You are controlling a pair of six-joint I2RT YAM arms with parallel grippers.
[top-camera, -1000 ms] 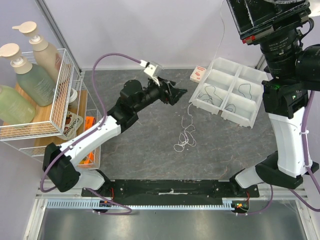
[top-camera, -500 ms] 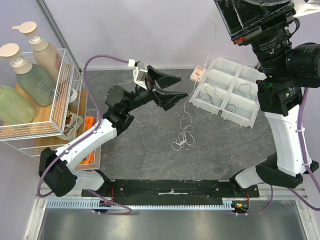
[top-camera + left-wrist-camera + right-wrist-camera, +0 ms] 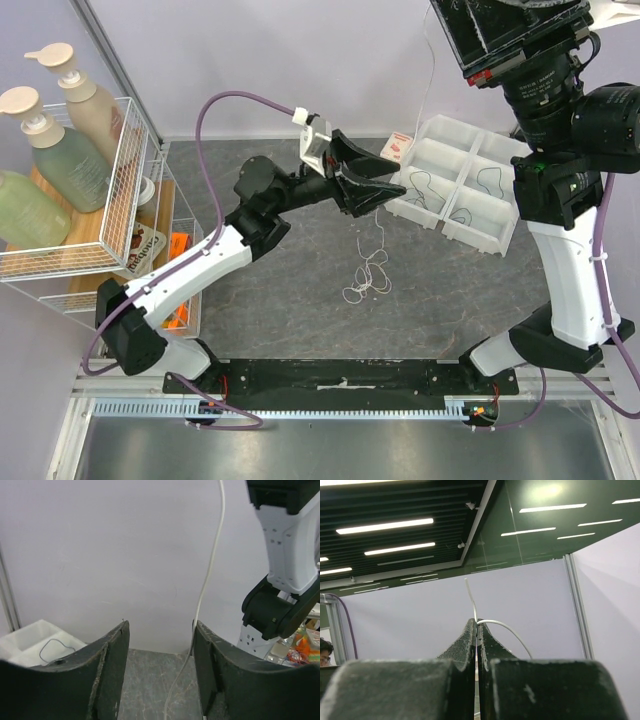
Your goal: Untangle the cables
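Note:
A thin white cable [image 3: 377, 228] hangs from high at the top of the view down to a small tangle of white loops [image 3: 368, 275] on the grey table. My right gripper [image 3: 477, 625] is shut on the white cable [image 3: 506, 626] high above the table; its fingers are cut off in the top view. My left gripper [image 3: 390, 193] is open, raised above the table, with the hanging strand [image 3: 210, 575] between its fingers, close to the right finger [image 3: 220, 665]. Thin dark cables [image 3: 425, 185] lie in the tray.
A white compartment tray [image 3: 465, 128] stands at the back right and also shows in the left wrist view [image 3: 30, 632]. A small white and red box [image 3: 397, 148] lies beside it. A wire rack with pump bottles [image 3: 60, 130] stands at the left.
My left gripper has risen and moved right to the hanging white strand, its jaws now spread around it. The right arm kept the cable held high and barely moved.

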